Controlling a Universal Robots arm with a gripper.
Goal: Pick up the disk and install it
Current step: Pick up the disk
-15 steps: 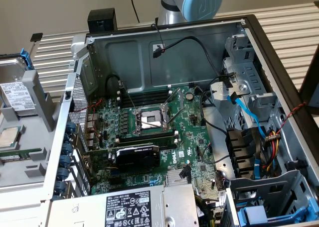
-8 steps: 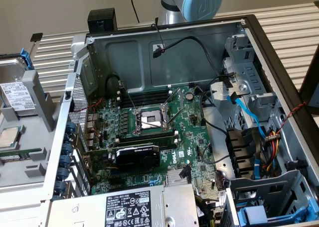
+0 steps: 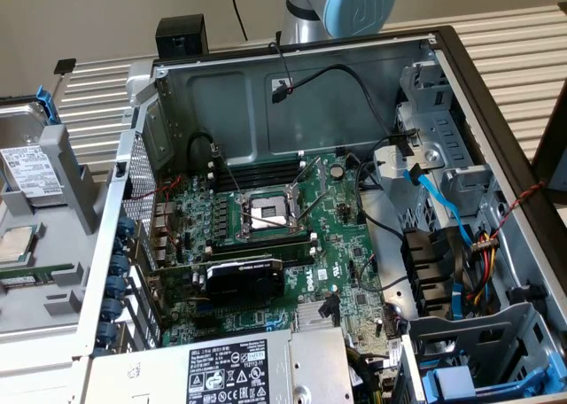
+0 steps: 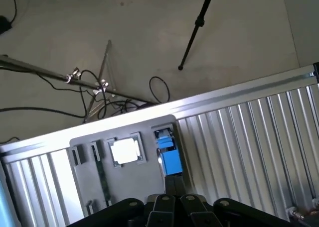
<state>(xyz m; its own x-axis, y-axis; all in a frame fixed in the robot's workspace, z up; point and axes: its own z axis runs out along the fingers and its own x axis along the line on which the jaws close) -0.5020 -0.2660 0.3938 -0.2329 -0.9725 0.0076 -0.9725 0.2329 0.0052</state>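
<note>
The disk (image 3: 31,169) is a silver drive with a white label in a blue carrier. It leans in a grey holder tray (image 3: 62,209) at the exterior view's left, outside the open computer case (image 3: 292,209). In the wrist view its blue carrier (image 4: 169,157) stands in the same tray (image 4: 89,177), just beyond my gripper (image 4: 174,183). The gripper hangs above the tray, shut and holding nothing. The arm's blue-capped joint (image 3: 354,5) rises behind the case's back wall.
A square silver CPU chip (image 3: 18,243) (image 4: 124,151) lies in the tray beside the disk. The case holds a motherboard (image 3: 266,218), loose cables (image 3: 443,218), drive bays (image 3: 461,351) and a power-supply box (image 3: 239,369). A ridged metal table (image 4: 249,137) surrounds the tray.
</note>
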